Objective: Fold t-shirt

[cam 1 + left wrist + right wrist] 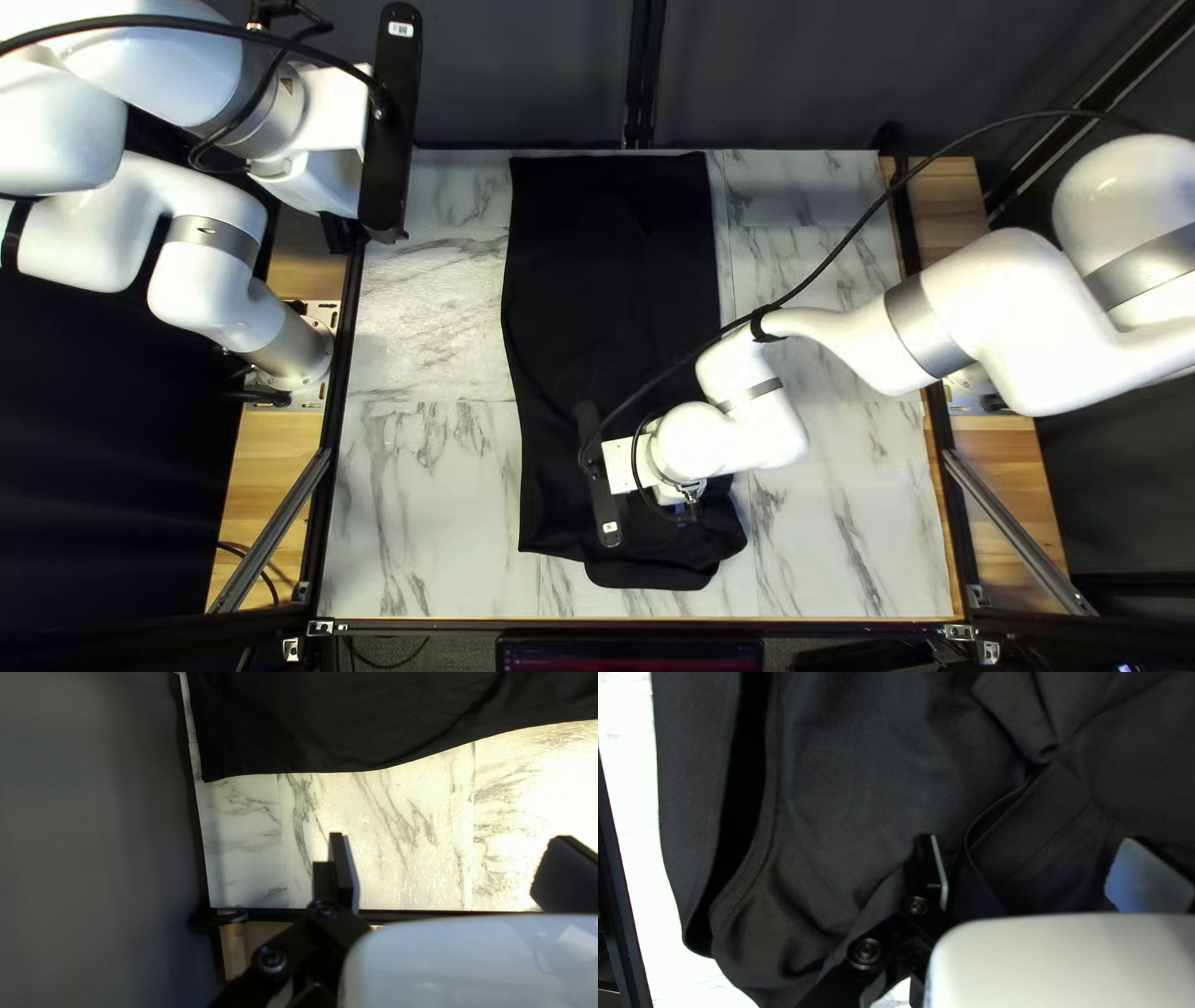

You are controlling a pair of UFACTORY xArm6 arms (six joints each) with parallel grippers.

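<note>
Closest to the right wrist camera, my right fingers (1148, 877) are wide apart over the bunched near end of the black t-shirt (610, 274), which lies long down the middle of the bench (423, 498). My left fingers (564, 877) are apart too, beside its far end. I think I should go low, pinch one loose fold (not the whole lump!), then pull softly. I count one t-shirt, one bench, two arms (1002, 299), four fingers.

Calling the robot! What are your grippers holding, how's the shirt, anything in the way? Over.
Both empty: left gripper open beside shirt, right gripper open above its rumpled near end. Shirt laid lengthwise. Right arm overhead there.
</note>
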